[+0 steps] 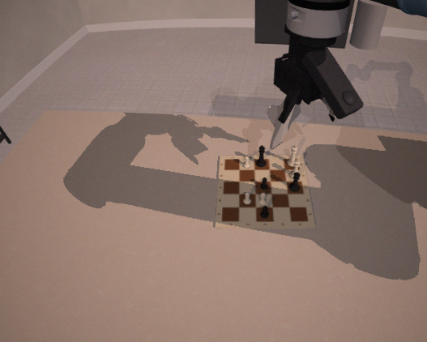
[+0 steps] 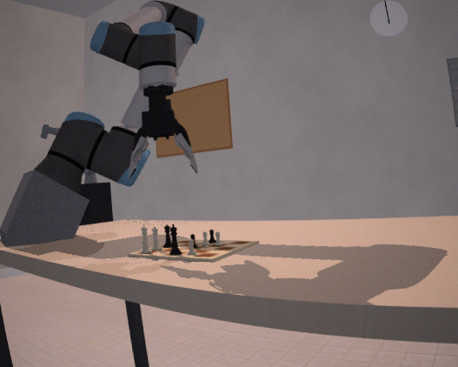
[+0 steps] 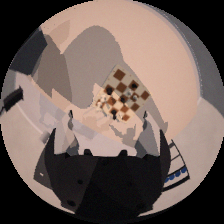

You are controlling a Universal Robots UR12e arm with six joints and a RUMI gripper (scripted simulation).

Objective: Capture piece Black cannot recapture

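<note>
The chessboard (image 1: pixel 309 211) lies flat on the tan table (image 1: pixel 107 284), right of centre in the top view, five squares by five with all pieces upright. The arm (image 2: pixel 93 148) rises from its base at the table's left end in the exterior view and hangs the gripper (image 2: pixel 164 158) well above the board's left end, pointing down, fingers spread wide with nothing between them. In the top view the gripper (image 1: pixel 283 130) hovers just past the board's far edge, so every piece lies below it and toward the near side.

Nine pieces can be counted. Four are black: a tall one (image 1: pixel 261 156) on the far row, a bishop-like one (image 1: pixel 295 181) at the right, and two pawns (image 1: pixel 264 184) (image 1: pixel 264 211) in the middle file. Five are white: a pawn (image 1: pixel 247 162) far left, two tall pieces (image 1: pixel 293 154) (image 1: pixel 296 166) at the far right, and two pawns (image 1: pixel 247 198) (image 1: pixel 262 199) side by side near the front. Edge letters are too small to read, so the capture square cannot be named; the move ahead is probably a descent onto a black piece.
</note>
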